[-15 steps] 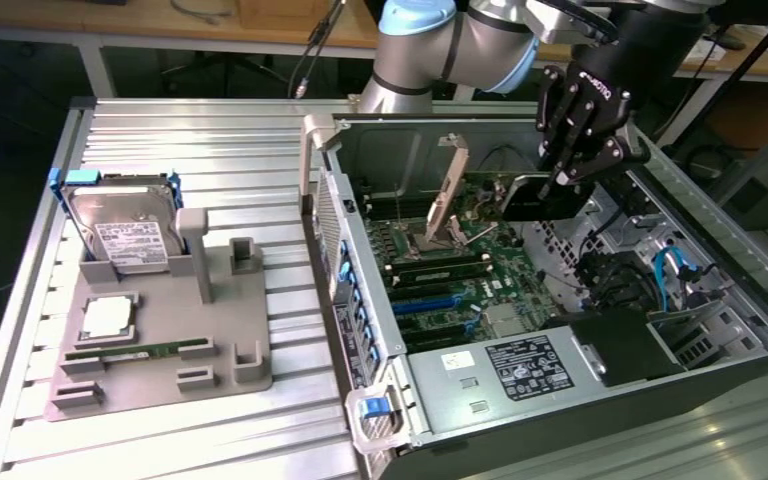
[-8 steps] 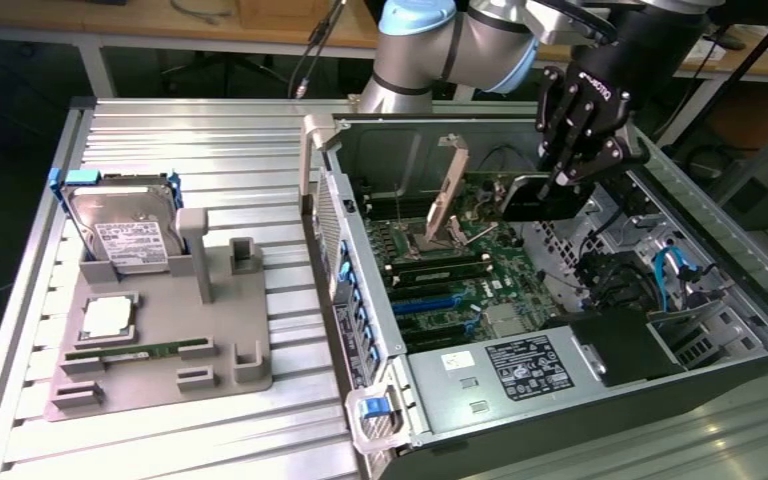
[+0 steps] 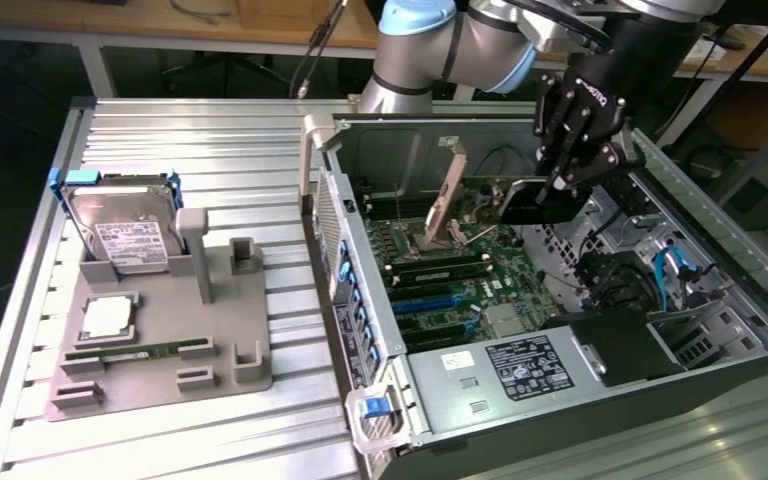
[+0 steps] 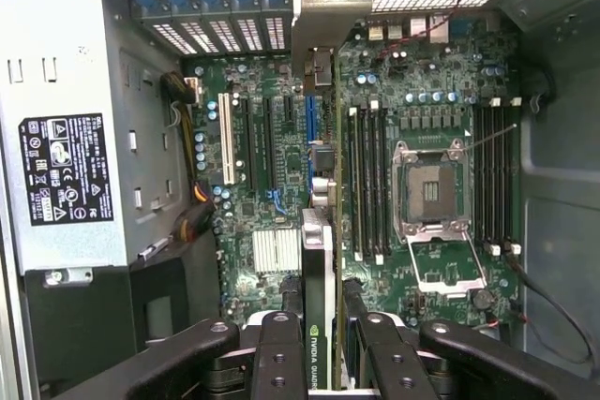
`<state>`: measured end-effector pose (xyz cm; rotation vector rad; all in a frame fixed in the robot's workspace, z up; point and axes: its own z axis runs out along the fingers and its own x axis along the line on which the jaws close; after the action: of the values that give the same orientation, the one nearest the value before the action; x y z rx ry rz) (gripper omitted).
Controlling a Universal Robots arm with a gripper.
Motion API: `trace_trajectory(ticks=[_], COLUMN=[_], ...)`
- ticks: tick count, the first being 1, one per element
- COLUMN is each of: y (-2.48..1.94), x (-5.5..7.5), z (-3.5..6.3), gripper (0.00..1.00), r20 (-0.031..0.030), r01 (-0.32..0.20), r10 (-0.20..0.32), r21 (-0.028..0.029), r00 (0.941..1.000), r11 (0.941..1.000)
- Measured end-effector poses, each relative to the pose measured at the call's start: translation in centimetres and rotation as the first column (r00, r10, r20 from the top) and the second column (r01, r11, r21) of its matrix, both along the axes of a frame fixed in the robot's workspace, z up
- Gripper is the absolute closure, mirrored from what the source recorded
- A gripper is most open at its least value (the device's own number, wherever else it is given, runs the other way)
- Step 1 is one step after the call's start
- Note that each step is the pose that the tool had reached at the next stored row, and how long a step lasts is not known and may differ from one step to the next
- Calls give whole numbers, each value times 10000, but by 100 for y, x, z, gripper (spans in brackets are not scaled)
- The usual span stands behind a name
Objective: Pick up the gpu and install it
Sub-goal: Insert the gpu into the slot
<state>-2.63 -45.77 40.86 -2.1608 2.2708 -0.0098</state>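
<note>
The gpu (image 3: 534, 205) is a dark flat card, and my gripper (image 3: 560, 185) is shut on it. It hangs inside the open computer case (image 3: 724, 250), a little above the green motherboard (image 3: 458, 270). In the wrist view the gpu (image 4: 318, 241) is seen edge-on between my black fingers (image 4: 281, 353). Its silvery bracket (image 4: 323, 30) points at the case's rear slot openings. The card runs in line with the blue expansion slot (image 4: 308, 124) on the motherboard (image 4: 431, 110), and I cannot tell whether it touches the slot.
The power supply (image 3: 518, 365) with its black label fills the case's near end. The CPU socket (image 4: 429, 196) stands open with its lever raised. On the ribbed table at the exterior view's left, a grey fixture (image 3: 237, 375) holds the hard drive (image 3: 124, 225), a processor (image 3: 107, 318) and a green memory stick (image 3: 137, 350).
</note>
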Motion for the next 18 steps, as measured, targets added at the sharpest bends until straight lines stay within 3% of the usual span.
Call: trace_trajectory(ticks=[11,18], y=[0,-1], x=[0,0], z=[-191,-202], gripper=[73,73], r20=[1,1], r01=[0,0], r10=[0,0], r21=[-1,-1], r00=[10000,10000], r11=[10000,10000])
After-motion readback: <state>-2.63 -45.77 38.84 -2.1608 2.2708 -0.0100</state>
